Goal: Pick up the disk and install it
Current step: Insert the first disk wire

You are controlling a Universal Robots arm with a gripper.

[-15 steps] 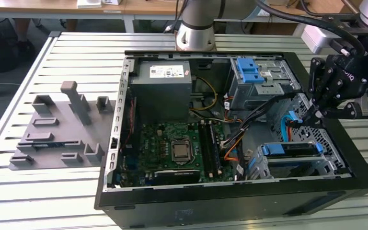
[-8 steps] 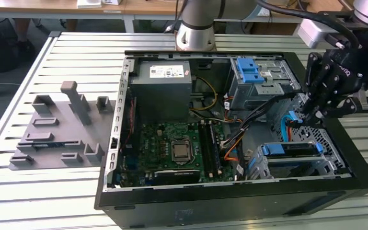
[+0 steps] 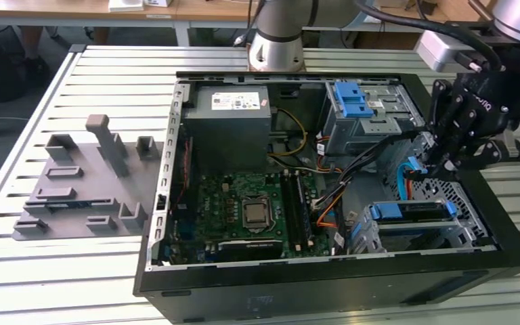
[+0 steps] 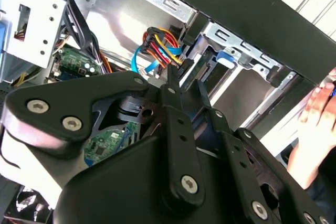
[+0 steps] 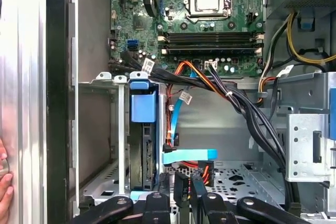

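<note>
The disk (image 3: 411, 211), in its blue carrier, lies in the lower drive cage at the front corner of the open computer case (image 3: 332, 284), on the exterior view's right. In the first wrist view the disk (image 5: 147, 163) is seen edge-on inside that cage, under a blue latch (image 5: 143, 106). My gripper (image 3: 441, 166) hangs just beside the cage, above the case floor. Its fingers stand close together on a plug of red, orange and yellow wires (image 4: 168, 45). In both wrist views my gripper (image 4: 174, 74) (image 5: 189, 187) sits at that plug, beside a blue flat cable (image 5: 189, 156).
A grey power-supply box (image 3: 228, 112) and a motherboard (image 3: 246, 210) fill the case's other half. An upper bay with a blue latch (image 3: 355, 101) stands behind my gripper. Black cable bundles (image 5: 252, 114) cross nearby. A grey fixture plate (image 3: 79, 183) lies outside. A person's hand (image 4: 315, 114) rests by the case wall.
</note>
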